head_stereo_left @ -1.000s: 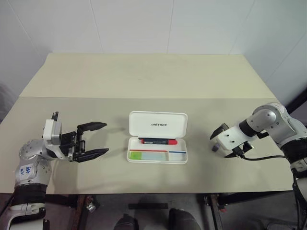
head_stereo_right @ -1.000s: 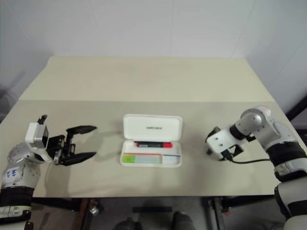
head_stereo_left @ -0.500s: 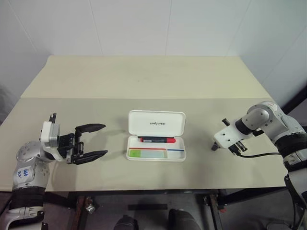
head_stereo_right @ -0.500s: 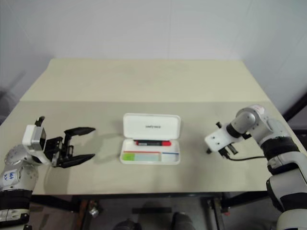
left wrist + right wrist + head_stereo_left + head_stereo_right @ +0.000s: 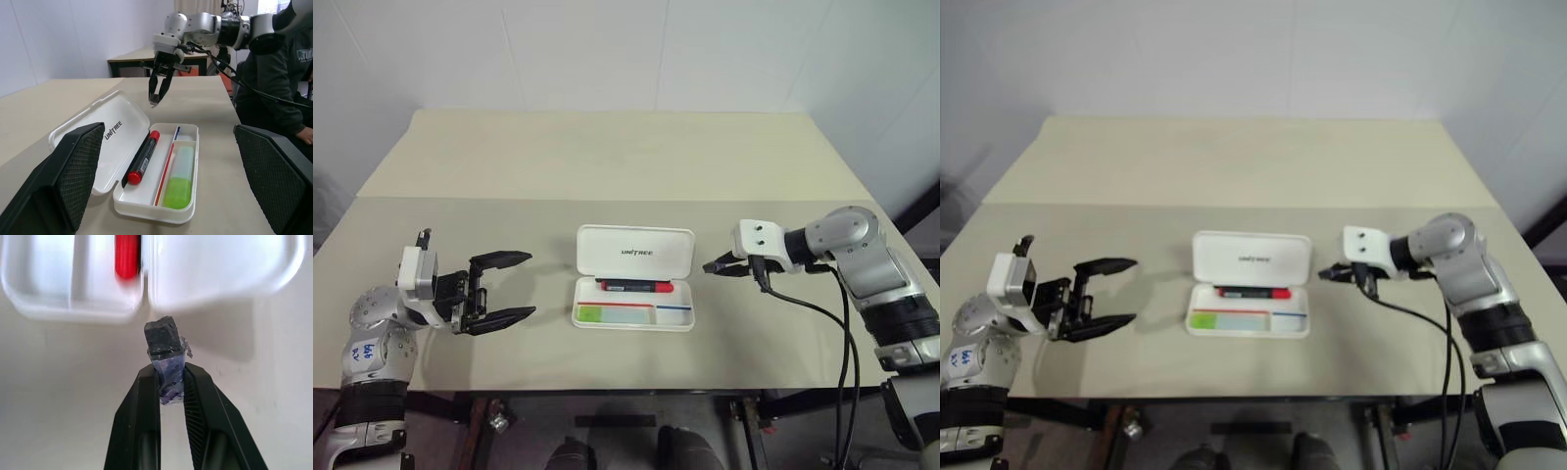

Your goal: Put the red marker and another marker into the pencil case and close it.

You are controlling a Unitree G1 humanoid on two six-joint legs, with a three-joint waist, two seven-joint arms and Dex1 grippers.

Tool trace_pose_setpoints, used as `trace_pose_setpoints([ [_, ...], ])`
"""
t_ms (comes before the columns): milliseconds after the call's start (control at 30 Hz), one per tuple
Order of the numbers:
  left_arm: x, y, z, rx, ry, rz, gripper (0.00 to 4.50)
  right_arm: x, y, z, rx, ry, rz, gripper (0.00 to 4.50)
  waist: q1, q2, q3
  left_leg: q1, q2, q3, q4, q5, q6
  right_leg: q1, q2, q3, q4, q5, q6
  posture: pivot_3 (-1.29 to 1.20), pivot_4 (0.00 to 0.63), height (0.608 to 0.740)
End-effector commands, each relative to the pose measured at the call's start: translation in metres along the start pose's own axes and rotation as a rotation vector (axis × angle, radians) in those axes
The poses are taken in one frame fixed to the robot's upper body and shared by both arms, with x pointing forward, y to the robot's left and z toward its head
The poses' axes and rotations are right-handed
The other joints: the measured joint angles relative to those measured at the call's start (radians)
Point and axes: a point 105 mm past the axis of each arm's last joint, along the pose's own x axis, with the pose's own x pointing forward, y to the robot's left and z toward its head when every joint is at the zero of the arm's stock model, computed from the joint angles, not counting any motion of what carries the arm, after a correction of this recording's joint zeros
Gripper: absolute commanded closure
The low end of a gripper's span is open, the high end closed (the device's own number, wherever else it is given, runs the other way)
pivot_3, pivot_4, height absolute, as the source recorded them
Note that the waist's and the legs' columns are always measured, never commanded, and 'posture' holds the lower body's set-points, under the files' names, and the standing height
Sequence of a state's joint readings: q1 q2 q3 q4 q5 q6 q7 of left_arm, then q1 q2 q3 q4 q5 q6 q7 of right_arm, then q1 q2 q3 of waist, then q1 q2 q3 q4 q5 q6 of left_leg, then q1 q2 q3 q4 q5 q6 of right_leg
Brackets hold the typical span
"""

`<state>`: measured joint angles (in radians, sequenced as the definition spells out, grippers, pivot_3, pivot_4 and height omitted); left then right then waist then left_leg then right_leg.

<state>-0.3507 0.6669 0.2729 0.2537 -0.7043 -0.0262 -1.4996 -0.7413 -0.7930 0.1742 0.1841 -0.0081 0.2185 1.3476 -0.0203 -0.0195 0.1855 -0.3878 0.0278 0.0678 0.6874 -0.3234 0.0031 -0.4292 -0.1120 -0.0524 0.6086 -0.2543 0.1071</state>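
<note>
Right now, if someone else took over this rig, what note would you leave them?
Left hand: open, empty, hovering over the table to the left of the pencil case.
Right hand: shut, tips pointing at the right end of the case's lid; it holds a small dark item in a blue wrapping.
Done: the red marker and the green marker both lie in the case's tray.
Left to do: swing the open lid down and close the case.

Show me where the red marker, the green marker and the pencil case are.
red marker (image 5: pixel 142 160), left wrist view, middle of its black barrel
green marker (image 5: pixel 177 185), left wrist view, its green part
pencil case (image 5: pixel 634 251), left eye view, open lid
</note>
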Motion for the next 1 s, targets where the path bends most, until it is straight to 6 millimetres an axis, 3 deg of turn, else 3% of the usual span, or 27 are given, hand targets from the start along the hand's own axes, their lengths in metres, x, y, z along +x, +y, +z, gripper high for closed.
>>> trace_pose_setpoints([
  [33, 0.002, 0.003, 0.005, 0.014, -0.016, -0.028, 0.0, -0.023, 0.006, 0.022, 0.064, -0.067, -0.054, 4.16, 0.005, 0.0, 0.0, 0.0, 0.0, 0.0, 0.0, 0.0, 0.0, 0.0, 0.0, 0.0, -0.001, 0.0, 0.0, 0.0, 0.15, 0.74],
  [167, 0.004, 0.006, 0.003, 0.008, -0.018, -0.044, 0.0, -0.022, 0.03, 0.025, 0.016, -0.002, 0.002, 4.16, 0.016, 0.0, 0.0, 0.0, 0.0, 0.001, 0.0, -0.001, 0.001, 0.0, 0.0, -0.002, -0.002, 0.0, 0.0, 0.0, 0.15, 0.74],
  [500, 0.007, 0.006, 0.001, -0.003, -0.012, -0.104, 0.0, 0.006, 0.062, 0.067, -0.064, 0.051, 0.114, 4.16, 0.016, 0.0, 0.0, 0.0, 0.001, 0.001, 0.0, -0.001, 0.001, -0.001, 0.002, -0.002, -0.001, 0.0, 0.0, 0.0, 0.15, 0.74],
  [1000, 0.005, -0.01, -0.008, -0.021, 0.036, -0.169, 0.0, 0.035, 0.075, 0.067, -0.02, 0.254, 0.169, 4.16, 0.014, 0.0, 0.0, -0.002, 0.0, 0.001, 0.0, -0.002, 0.002, -0.002, 0.0, -0.003, -0.003, 0.0, 0.0, 0.0, 0.15, 0.74],
])
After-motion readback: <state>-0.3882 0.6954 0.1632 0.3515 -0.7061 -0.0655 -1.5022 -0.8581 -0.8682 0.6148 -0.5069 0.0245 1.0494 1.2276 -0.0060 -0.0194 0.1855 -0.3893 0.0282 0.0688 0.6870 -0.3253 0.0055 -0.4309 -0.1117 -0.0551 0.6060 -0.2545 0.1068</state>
